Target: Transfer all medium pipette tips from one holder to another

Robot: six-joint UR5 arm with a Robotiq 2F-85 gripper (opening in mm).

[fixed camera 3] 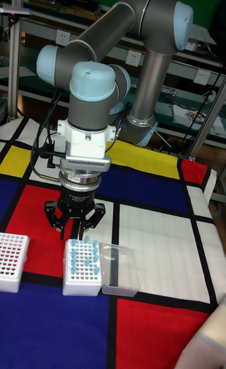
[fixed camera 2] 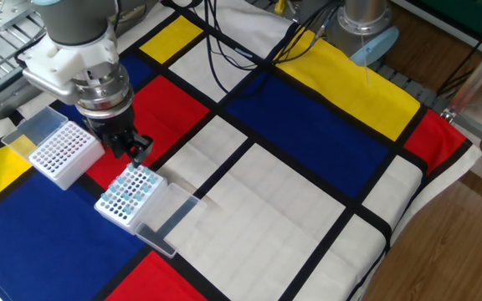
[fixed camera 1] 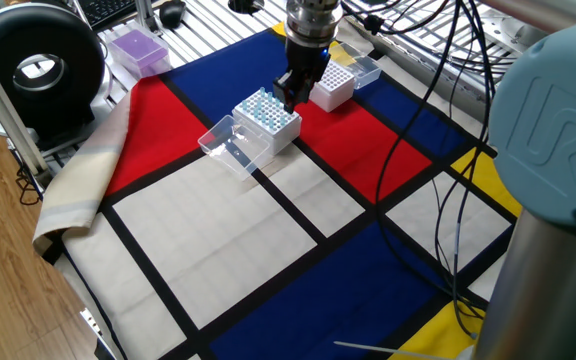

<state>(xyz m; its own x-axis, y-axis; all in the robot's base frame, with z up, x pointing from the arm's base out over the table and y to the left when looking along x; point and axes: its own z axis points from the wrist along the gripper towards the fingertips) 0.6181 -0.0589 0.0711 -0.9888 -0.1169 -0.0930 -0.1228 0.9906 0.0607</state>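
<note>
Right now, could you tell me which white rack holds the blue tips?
The rack beside the clear lid, under the hand, holds pale blue tips; the other rack shows empty holes.

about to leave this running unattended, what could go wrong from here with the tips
1. The gripper hangs just above the partly filled rack, whose pale blue tips stand spread out among empty holes; its fingers could knock neighbours.
2. The clear lid lies flat beside that rack and could be caught on a low pass.
3. No tip is held yet; a poor grip could drop one before the empty rack.
</note>
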